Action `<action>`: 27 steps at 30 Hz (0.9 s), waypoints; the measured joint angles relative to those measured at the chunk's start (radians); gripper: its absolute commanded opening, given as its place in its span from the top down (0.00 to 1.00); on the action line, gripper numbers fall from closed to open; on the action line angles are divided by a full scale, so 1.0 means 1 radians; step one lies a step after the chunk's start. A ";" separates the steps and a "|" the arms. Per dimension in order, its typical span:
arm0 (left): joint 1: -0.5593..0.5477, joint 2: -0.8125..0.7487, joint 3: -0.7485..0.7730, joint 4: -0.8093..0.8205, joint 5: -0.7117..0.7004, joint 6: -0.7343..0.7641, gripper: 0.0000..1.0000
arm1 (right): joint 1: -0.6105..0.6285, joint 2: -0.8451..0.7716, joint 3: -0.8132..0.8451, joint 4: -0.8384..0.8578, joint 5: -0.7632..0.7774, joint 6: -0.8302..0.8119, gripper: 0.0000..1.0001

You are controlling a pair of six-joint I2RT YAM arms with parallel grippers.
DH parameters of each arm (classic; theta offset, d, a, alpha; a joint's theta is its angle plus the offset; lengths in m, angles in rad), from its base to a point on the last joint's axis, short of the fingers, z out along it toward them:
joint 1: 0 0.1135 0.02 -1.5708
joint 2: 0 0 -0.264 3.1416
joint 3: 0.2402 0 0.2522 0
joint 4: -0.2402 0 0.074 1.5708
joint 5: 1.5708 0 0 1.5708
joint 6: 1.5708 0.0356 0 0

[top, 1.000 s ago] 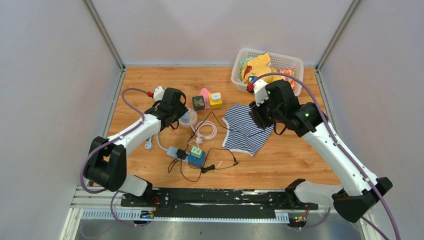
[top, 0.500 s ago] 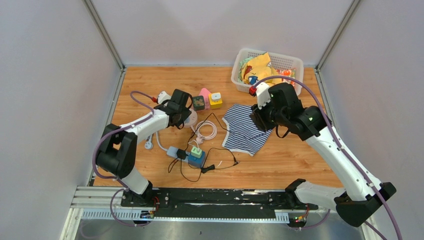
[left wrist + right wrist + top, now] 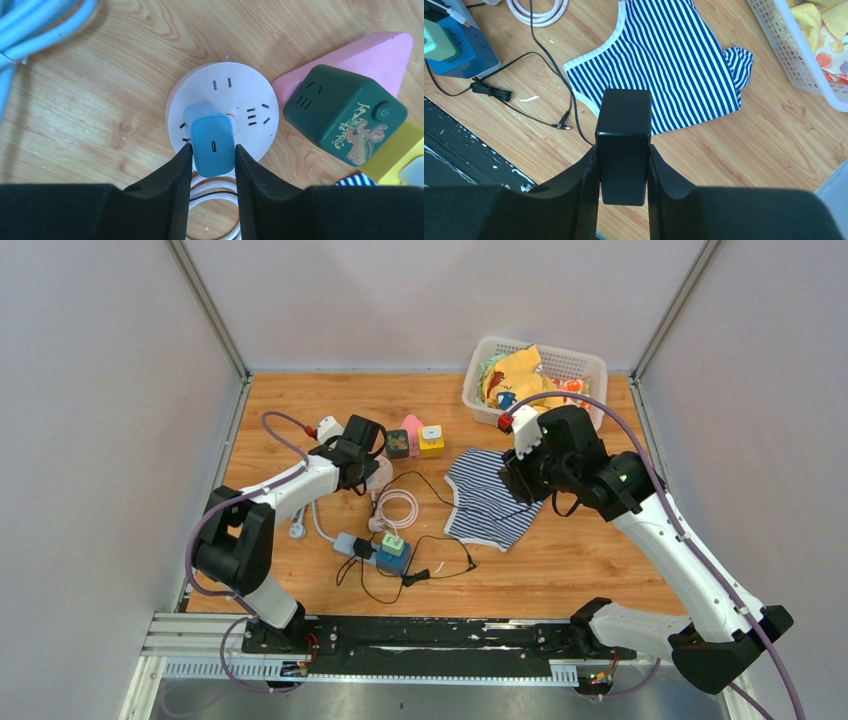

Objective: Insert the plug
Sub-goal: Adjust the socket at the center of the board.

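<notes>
On the left side of the tabletop [image 3: 90, 105] my left claw [image 3: 212, 148] points down at a slant, and its two fingers [image 3: 175, 170] lie against opposite sides of the blue plug [image 3: 213, 137], so I read it as pinching the plug. The plug stands on the near half of the round pink socket disc [image 3: 245, 92], its long axis rising out of the disc toward the wrist camera. That is what the next move turns on. I judge that seating it needs a push straight down along that axis, with no sideways lean. The plug body hides its prongs, so I cannot tell whether they are fully home. Just right of the disc sit a dark green cube adapter [image 3: 345, 115] and a pink wedge [image 3: 370, 47], close enough that I would keep the fingers from swinging that way. Further right, well apart from the socket, my right claw [image 3: 623, 150] holds a black block [image 3: 624, 125] above the striped cloth [image 3: 674, 55], with the white basket [image 3: 796, 67] at the far right. The left arm is plainly the nearer one, so the insertion belongs to it.
</notes>
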 measured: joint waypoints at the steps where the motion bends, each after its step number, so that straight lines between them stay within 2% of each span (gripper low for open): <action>1: 0.000 0.000 0.002 -0.003 -0.005 0.021 0.77 | 0.000 -0.003 0.005 -0.004 -0.003 -0.003 1.00; 7: 0.000 -0.001 0.006 0.001 -0.018 0.175 0.79 | 0.000 -0.035 0.058 -0.051 0.019 -0.040 1.00; 14: 0.000 -0.001 0.003 0.048 0.017 0.351 0.79 | 0.000 -0.043 0.199 -0.100 0.180 -0.119 1.00; 18: 0.000 -0.001 -0.005 0.090 0.066 0.446 0.79 | 0.000 -0.043 0.261 -0.103 0.215 -0.166 1.00; 21: 0.000 -0.001 -0.014 0.123 0.108 0.513 0.75 | 0.000 -0.037 0.266 -0.100 0.182 -0.187 1.00; 27: 0.002 -0.005 -0.038 0.193 0.262 0.653 0.73 | 0.005 0.058 0.256 -0.064 -0.007 -0.193 1.00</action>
